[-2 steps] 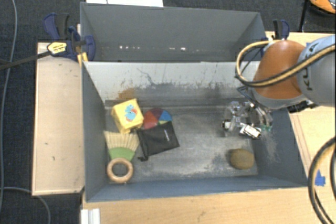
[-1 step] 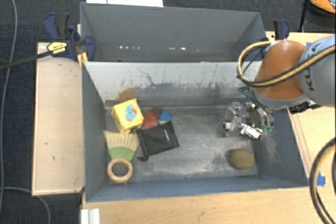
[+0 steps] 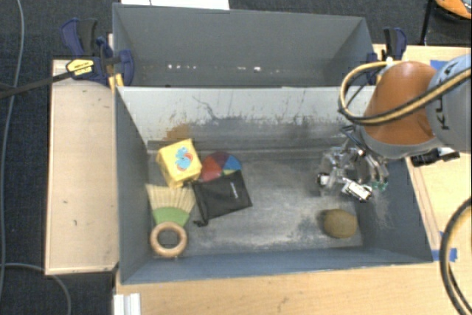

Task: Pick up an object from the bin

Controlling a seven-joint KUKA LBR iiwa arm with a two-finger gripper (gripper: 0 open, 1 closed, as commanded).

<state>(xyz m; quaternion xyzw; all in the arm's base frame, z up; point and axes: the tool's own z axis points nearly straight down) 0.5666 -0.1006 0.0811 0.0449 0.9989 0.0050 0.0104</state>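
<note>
The jaws are hanging low in the right part of the bin [image 3: 243,118], beneath the arm's orange cover [image 3: 398,103]; whether they are open or closed cannot be told. A brown rounded lump [image 3: 339,223] is lying on the bin floor just below them in the view, near but apart. Well away on the left, a heap is sitting together: a yellow block [image 3: 179,161], a red thing [image 3: 212,167], a black pouch [image 3: 221,199], a cream and green brush [image 3: 169,206] and a wooden ring [image 3: 168,238].
</note>
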